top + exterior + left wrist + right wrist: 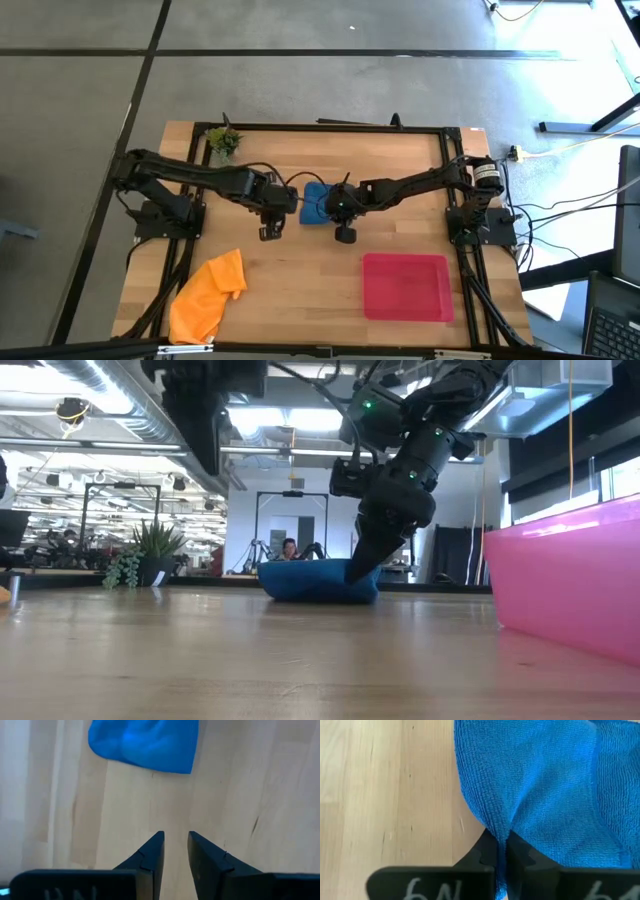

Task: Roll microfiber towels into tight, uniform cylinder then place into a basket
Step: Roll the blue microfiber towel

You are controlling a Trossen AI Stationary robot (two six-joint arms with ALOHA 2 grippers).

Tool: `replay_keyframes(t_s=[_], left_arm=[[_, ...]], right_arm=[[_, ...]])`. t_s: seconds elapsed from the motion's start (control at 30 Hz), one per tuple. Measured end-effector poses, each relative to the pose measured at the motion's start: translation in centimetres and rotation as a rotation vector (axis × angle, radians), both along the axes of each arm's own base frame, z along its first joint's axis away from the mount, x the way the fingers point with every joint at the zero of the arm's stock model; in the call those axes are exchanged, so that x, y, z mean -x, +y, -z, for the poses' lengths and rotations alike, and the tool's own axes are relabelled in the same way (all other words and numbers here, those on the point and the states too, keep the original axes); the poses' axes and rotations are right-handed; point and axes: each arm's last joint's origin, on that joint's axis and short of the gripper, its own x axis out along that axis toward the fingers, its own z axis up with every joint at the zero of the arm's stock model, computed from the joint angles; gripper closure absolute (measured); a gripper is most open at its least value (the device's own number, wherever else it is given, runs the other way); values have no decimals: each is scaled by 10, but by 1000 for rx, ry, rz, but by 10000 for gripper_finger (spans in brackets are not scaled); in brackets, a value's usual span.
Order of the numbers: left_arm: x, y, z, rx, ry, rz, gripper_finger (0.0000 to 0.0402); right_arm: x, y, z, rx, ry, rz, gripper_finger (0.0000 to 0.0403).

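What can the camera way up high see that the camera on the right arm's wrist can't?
Only the high view shows the orange towel, the red basket, a small plant and the left gripper, empty beside the blue towel. Only the right wrist view shows the right gripper pinching a fold of it. Both show the blue towel on the wooden table.

Right gripper [501,862] clamped shut (low), left gripper [176,851] slightly parted.

blue towel [145,745] cut off by frame edge in the wrist views, red tray [570,575] likewise cropped in the low view
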Motion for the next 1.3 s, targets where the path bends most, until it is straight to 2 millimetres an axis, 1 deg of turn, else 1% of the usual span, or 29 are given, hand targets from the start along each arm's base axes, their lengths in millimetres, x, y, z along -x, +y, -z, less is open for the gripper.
replay_keyframes(t_s=[0.1,0.27,0.43,0.53,0.63,0.73,0.93,1.13,1.3], left_arm=[[-6,-1,9,17,33,2,323],[-13,-2,19,37,58,7,303],[-17,-1,22,-18,47,-19,288],[-18,-1,22,-34,45,27,288],[-24,-1,25,-46,15,90,291],[-30,-1,30,-55,-56,155,294],[-36,8,58,8,-161,251,293],[-33,13,90,10,-266,263,296],[-27,11,107,5,-315,266,296]], right_arm=[[0,0,0,1,0,-1,394],[0,0,0,17,0,-27,393],[0,0,0,19,0,-30,393],[0,0,0,17,2,-27,393],[0,0,0,8,6,-12,393],[0,0,0,-4,6,7,393],[1,0,0,-15,11,25,392],[1,0,1,-16,12,24,392],[1,0,1,-16,14,23,392]])
